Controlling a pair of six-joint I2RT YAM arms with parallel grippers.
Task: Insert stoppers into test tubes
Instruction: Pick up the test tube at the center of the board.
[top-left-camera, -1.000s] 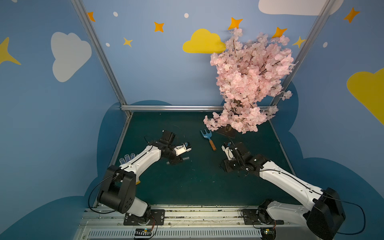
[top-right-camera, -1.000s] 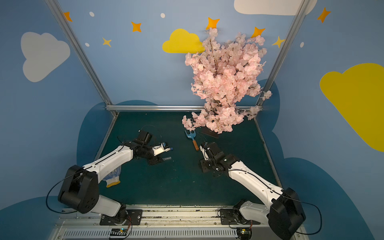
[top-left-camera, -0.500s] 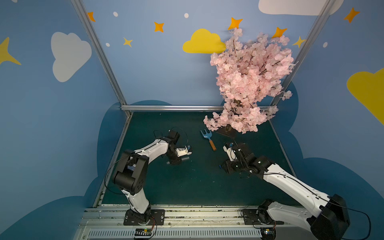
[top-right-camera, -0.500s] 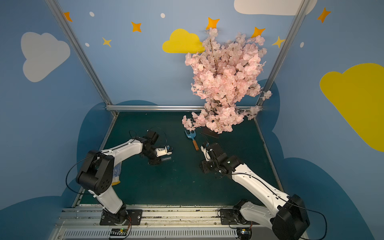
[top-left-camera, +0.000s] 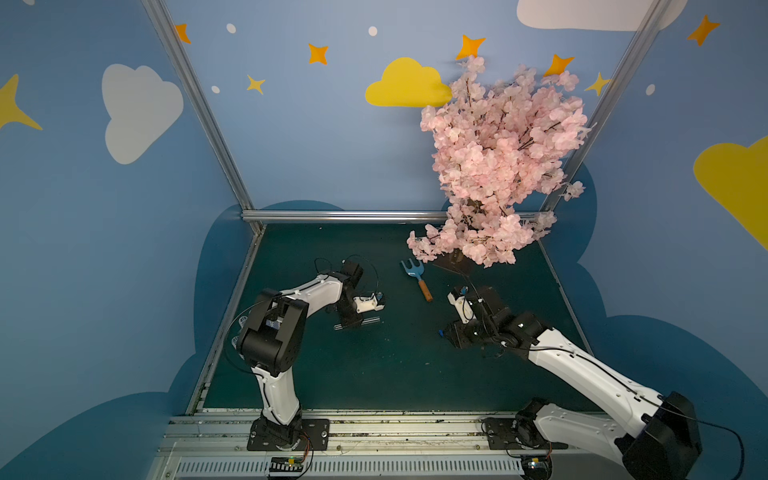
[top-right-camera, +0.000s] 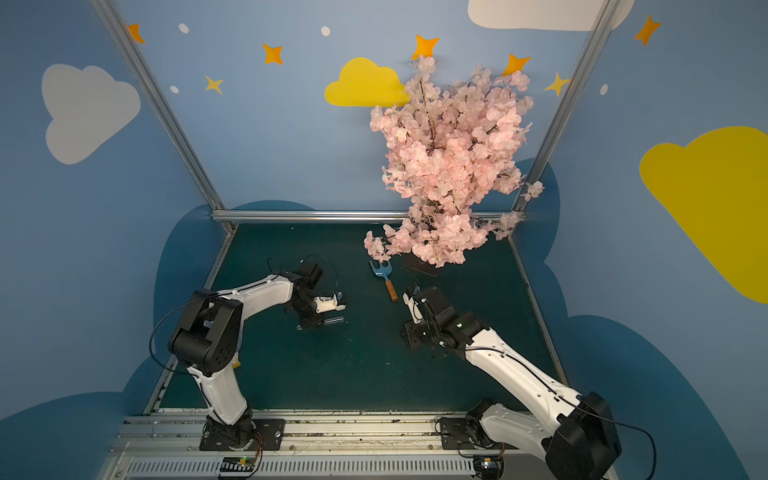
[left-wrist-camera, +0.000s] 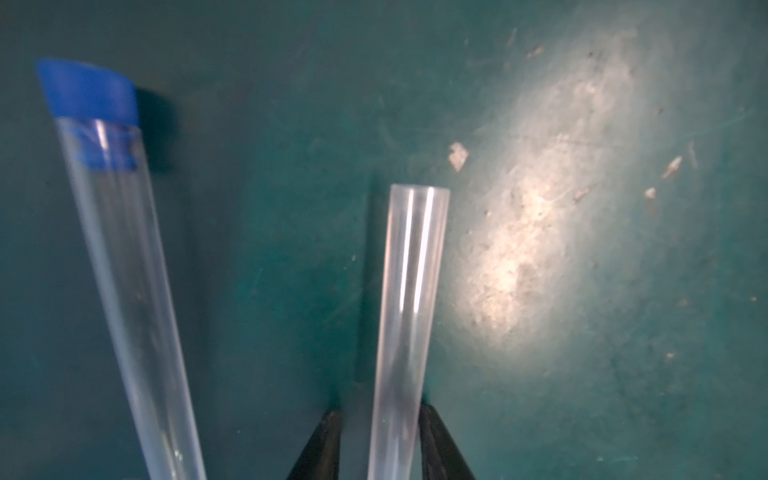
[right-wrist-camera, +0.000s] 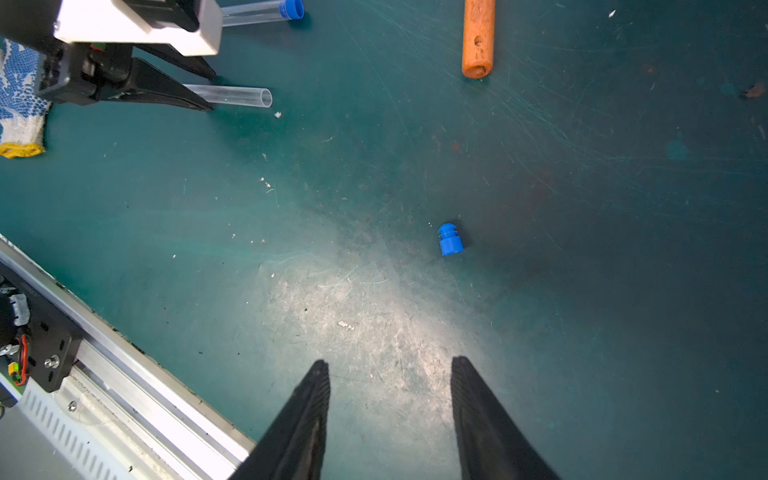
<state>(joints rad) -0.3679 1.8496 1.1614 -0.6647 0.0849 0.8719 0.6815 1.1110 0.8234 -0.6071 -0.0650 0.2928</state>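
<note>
Scuffed green matting (top-left-camera: 374, 374) floors a blue cell painted with clouds, and both test tubes lie on it side by side under the left arm. The left wrist view shows the left gripper (left-wrist-camera: 378, 415) straddling the open test tube (left-wrist-camera: 409, 291) low on its body. One jaw touches the wall and a sliver of mat shows at the other, so the tube is not yet clamped. Beside it lies the stoppered test tube (left-wrist-camera: 124, 270) with its seated stopper (left-wrist-camera: 89, 93). Only the right wrist view shows the loose stopper (right-wrist-camera: 450, 240) lying well apart from the tubes, ahead of the empty, spread right gripper (right-wrist-camera: 390, 360), near the garden fork's handle (right-wrist-camera: 478, 39). In a top view that stopper is a mere blue speck (top-left-camera: 440, 332). The tube looks light, stiff, smooth and likely to roll, so a mid-body hold that leaves the mouth clear seems best. The tiny ribbed stopper should be pinched by its wider cap.
</note>
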